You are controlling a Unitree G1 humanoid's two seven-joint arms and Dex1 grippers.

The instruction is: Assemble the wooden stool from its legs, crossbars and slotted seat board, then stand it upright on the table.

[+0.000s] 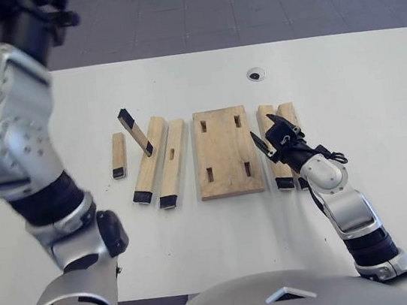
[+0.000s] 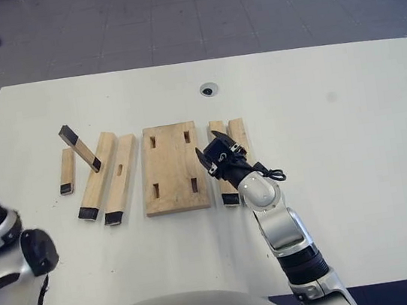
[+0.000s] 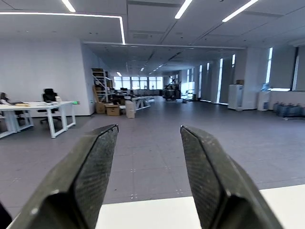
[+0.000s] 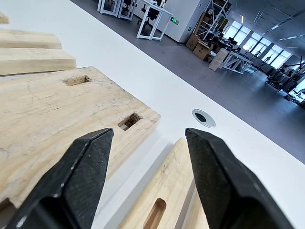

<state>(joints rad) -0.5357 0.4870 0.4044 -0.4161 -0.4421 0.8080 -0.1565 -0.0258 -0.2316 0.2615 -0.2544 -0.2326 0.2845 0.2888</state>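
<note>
Left eye view: one slotted seat board (image 1: 226, 151) lies flat on the desk (image 1: 362, 92), two legs (image 1: 172, 172) each side, two crossbars (image 1: 118, 155) leftmost. Left wrist view: left hand (image 3: 148, 130) spread. Right wrist view: right hand (image 4: 148, 133) spread over the board's edge.

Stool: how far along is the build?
Done: one crossbar fitted into a left leg. The seat board lies flat with empty slots. The left legs and right legs lie loose beside it. One crossbar stands upright in a left leg, another lies flat. In hand: nothing. The right end effector is open over the right legs, and the left end effector is open, raised off the table. Left: the rest of the assembly, then standing it up.
</note>
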